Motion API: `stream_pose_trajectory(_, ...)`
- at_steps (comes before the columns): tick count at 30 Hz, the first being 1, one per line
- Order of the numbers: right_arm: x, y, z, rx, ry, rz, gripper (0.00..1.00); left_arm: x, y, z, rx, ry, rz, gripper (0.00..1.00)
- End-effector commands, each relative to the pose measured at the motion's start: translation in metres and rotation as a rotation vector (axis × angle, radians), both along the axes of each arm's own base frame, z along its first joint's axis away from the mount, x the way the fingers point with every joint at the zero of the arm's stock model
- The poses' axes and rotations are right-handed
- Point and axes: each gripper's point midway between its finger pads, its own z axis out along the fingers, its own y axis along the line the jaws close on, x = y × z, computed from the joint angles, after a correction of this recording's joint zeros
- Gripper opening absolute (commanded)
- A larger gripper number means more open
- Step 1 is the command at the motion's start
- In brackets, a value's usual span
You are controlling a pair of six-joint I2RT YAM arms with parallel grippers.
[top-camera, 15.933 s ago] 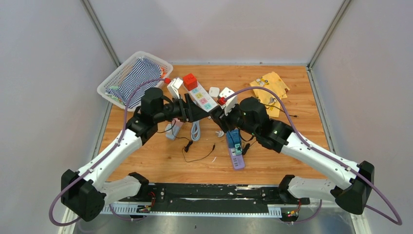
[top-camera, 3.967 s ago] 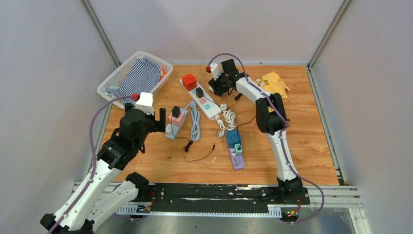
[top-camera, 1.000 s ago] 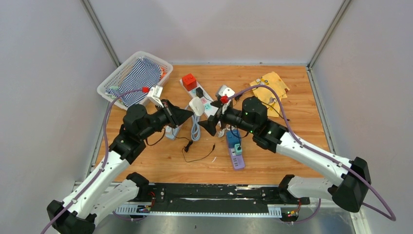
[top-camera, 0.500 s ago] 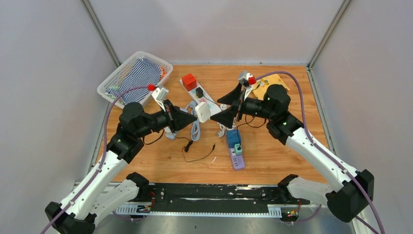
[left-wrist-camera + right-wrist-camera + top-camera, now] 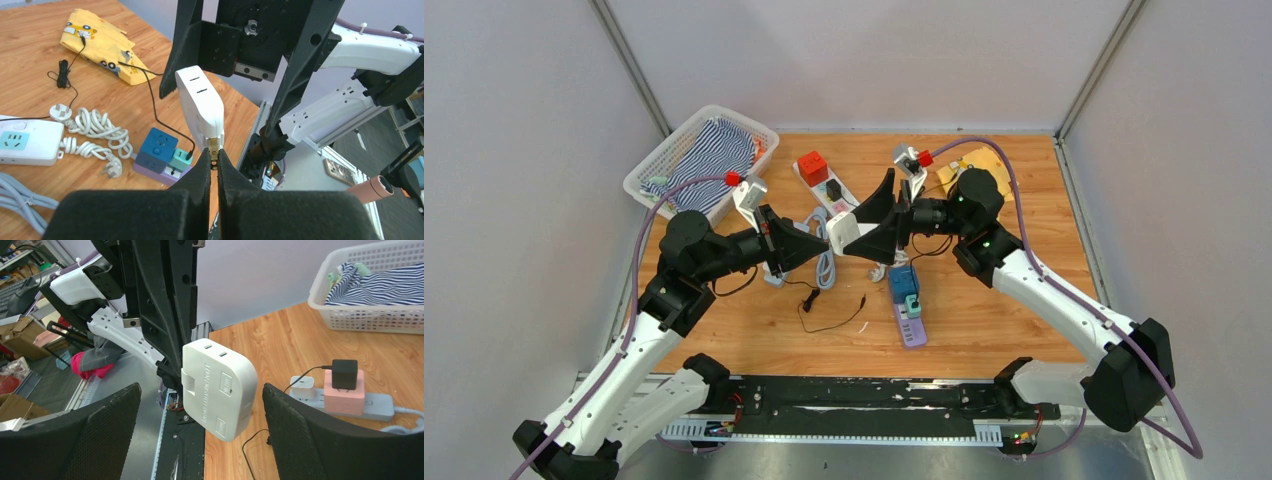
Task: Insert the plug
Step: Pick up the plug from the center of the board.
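Our left gripper pinches the white plug at the middle of the frame, and our right gripper has just come closer, open around it, ready to take it.

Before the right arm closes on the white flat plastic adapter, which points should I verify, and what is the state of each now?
1. Hold: left gripper is shut on the metal prong of the white flat plastic adapter: ok.
2. Opening: right gripper stands wide open: ok.
3. Position: adapter lies between the right fingers, though nearer one: ok.
4. Prong free for insertion: not ok, the left fingers cover it.
5. Free socket on the long white power strip: ok, one teal socket shows bare.
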Motion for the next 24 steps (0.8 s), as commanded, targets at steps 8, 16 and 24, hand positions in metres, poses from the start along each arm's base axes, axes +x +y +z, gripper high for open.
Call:
stream_pose_trajectory(8, -0.014, 0.019, 0.018, 0.065, -0.02, 0.066, 0.47, -0.004, 0.003, 0.016, -0.025, -0.05, 0.0, 0.0)
stream_pose_trajectory(16, -0.014, 0.018, 0.009, 0.055, 0.014, 0.054, 0.22, 0.008, 0.009, 0.007, 0.01, -0.035, 0.077, 0.0)
stream_pose_trajectory(24, -0.021, 0.018, 0.01, 0.067, 0.033, 0.1, 0.55, 0.002, 0.005, 0.012, -0.014, -0.071, 0.034, 0.0)
